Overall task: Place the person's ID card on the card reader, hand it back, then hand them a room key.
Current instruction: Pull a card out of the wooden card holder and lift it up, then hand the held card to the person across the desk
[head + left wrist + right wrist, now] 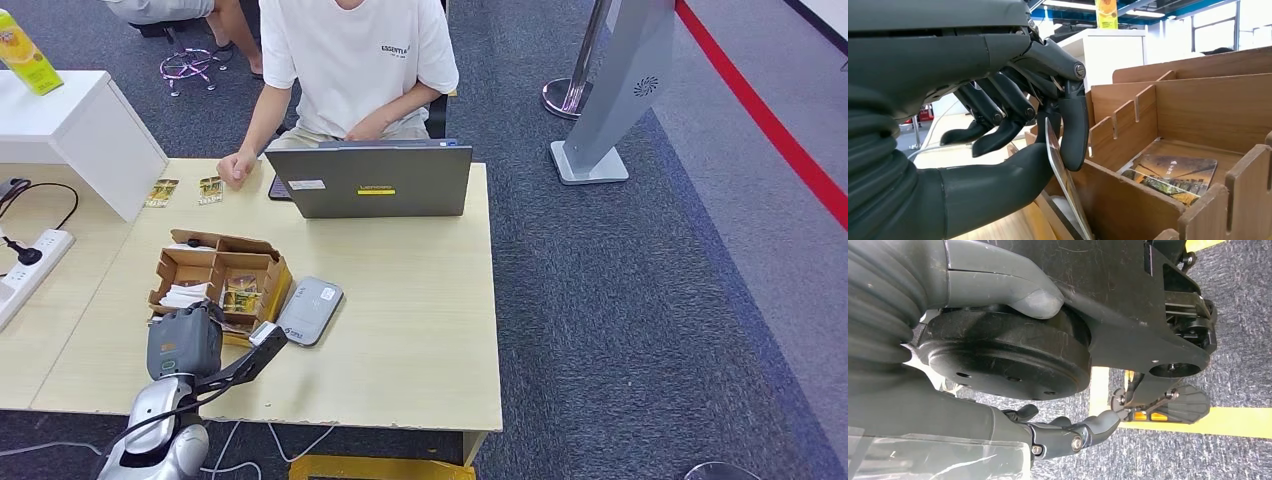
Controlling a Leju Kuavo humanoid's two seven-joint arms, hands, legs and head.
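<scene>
Holding: left hand (1013, 130) pinches card (1065, 182) between thumb and finger, at wooden box (215, 275) near worktop (400, 300) front-left edge.
Right hand (1068, 432): fingers loosely curled, holding nothing.
Card reader (310, 310): beside box.

Matt grey plastic on the left hand (1013, 125), ribbed at the cover, pinching a thin glossy card (1064, 185). Just beside the hand, raw unvarnished wood in the slotted box (1148, 125), with glossy printed cards (1173, 175) inside. Beyond the hand, smooth pale wood-grain on the table (420, 300) and satin silver-grey plastic on the card reader (311, 310).
</scene>
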